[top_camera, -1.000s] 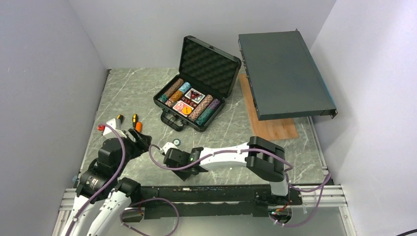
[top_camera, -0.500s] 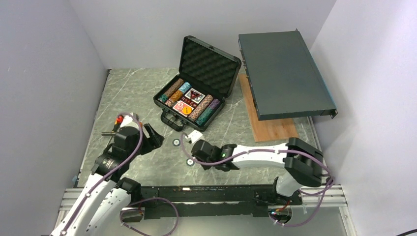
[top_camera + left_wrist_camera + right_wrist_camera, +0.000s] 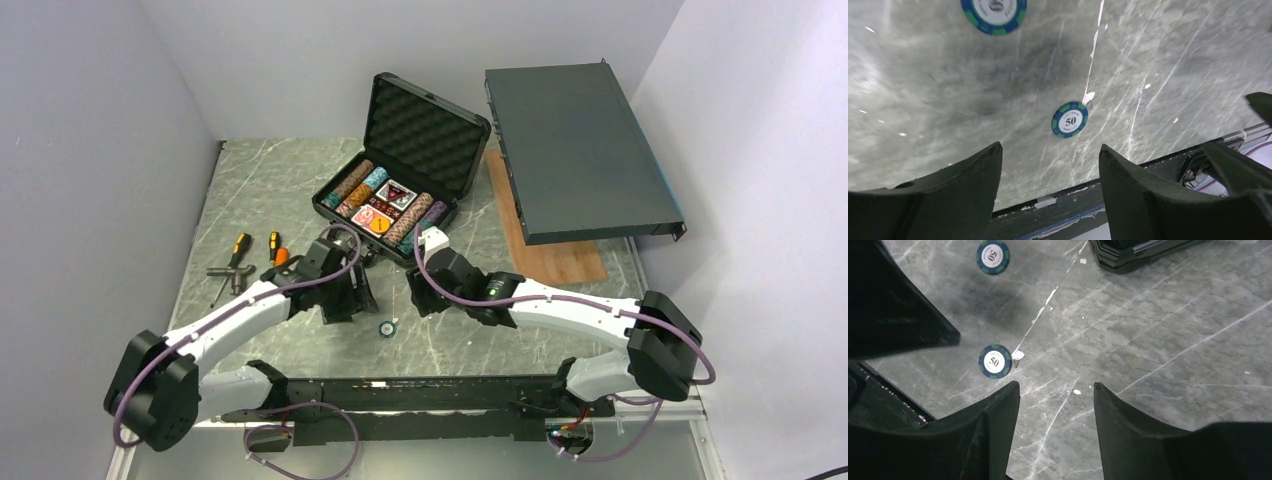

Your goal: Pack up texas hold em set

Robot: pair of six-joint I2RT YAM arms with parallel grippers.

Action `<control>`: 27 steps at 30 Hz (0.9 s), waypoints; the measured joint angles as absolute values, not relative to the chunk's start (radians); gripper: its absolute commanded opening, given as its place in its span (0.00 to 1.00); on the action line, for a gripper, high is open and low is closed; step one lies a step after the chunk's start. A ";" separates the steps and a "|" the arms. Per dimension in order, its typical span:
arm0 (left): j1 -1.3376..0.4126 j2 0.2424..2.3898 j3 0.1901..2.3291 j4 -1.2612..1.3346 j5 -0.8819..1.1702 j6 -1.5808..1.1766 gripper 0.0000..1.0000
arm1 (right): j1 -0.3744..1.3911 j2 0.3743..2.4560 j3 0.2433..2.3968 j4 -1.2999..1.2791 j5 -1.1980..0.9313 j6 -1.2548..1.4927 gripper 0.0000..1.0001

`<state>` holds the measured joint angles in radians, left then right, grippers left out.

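- Since a second ago, both arms have swung in to the middle of the surface (image 3: 250,190). The left gripper (image 3: 1048,155) has come across from beside the screwdrivers (image 3: 255,250), which are uncovered again. The right gripper (image 3: 1055,390) has moved up in front of the case (image 3: 425,130).
- Both grippers have their fingers spread with nothing between them, so nothing has been picked up.
- The case sits at the back of the surface with its lid up, and chips and cards are already in the tray.
- Two blue-and-green chips lie loose in front of it. The near chip (image 3: 387,327) is close to the front rail. The second chip (image 3: 992,256) is closer to the case and hidden under the left arm from above.
- To my eye, the left gripper is now lined up over the near chip, so a pick looks like the next step.
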<state>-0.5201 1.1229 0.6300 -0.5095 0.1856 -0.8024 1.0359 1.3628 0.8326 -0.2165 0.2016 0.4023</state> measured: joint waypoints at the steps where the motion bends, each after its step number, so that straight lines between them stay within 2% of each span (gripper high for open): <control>1: -0.550 1.146 0.635 -0.516 0.176 -0.833 0.71 | 1.031 1.349 0.831 -0.216 0.204 0.403 0.60; 7: -0.696 1.307 0.704 -0.531 0.118 -1.018 0.64 | 1.019 1.326 0.810 -0.216 0.208 0.403 0.60; 9: -0.721 1.380 0.752 -0.553 0.105 -1.066 0.58 | 1.019 1.326 0.800 -0.218 0.208 0.403 0.60; 11: -0.737 1.457 0.818 -0.595 0.091 -1.097 0.48 | 1.019 1.325 0.794 -0.220 0.208 0.403 0.61; 13: -0.748 1.536 0.892 -0.631 0.078 -1.118 0.45 | 1.019 1.321 0.789 -0.221 0.208 0.403 0.61; 16: -0.759 1.616 0.963 -0.663 0.059 -1.139 0.47 | 1.018 1.302 0.778 -0.224 0.209 0.403 0.61; 21: -0.775 1.653 0.986 -0.720 0.034 -1.168 0.60 | 1.015 1.256 0.758 -0.225 0.213 0.401 0.62; 27: -0.814 1.655 1.009 -0.792 -0.020 -1.219 0.59 | 1.010 1.239 0.739 -0.223 0.217 0.399 0.62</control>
